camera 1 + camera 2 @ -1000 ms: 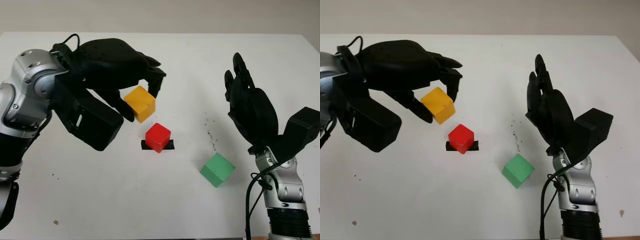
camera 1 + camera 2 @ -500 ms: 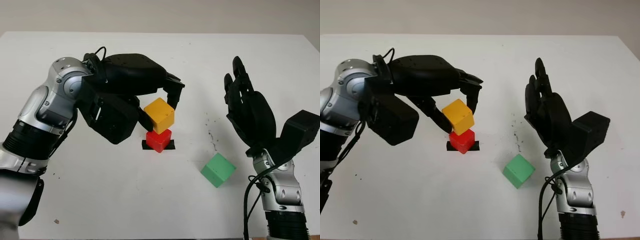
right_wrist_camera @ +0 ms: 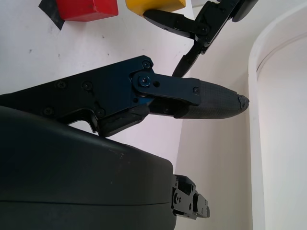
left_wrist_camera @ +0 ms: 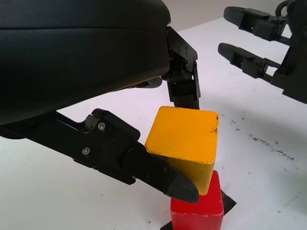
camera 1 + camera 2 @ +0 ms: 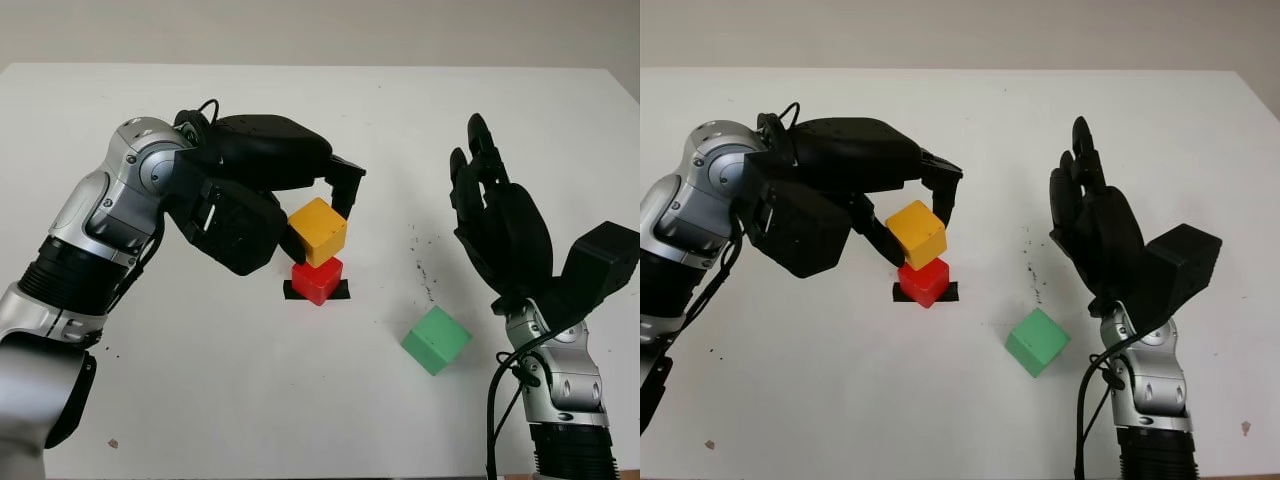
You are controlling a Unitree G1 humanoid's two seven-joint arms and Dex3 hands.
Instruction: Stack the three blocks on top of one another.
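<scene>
On the white bench [image 5: 200,400], the left hand [image 5: 265,170] reaches in from about 9 o'clock of the scene's middle and pinches the yellow block [image 5: 318,231] between its fingers [image 4: 158,172], one long finger pressed along the block's near lower edge and another coming down against its far side. The yellow block sits tilted, turned corner-on, with its underside just above the top of the red block [image 5: 317,280], not yet resting on it. The red block stands on a small patch of black tape [image 5: 340,290] stuck to the bench, near the scene's centre. The green block [image 5: 435,339] lies alone on the bench at about 4 o'clock from the red block, well apart from it and touching nothing else. The right hand [image 5: 500,225] is raised at about 3 o'clock of the yellow and red blocks, above the bench and beyond the green block, open and holding nothing, its palm turned toward the left hand. A scatter of dark specks [image 5: 422,262] marks the bench between the red block and the right hand.
</scene>
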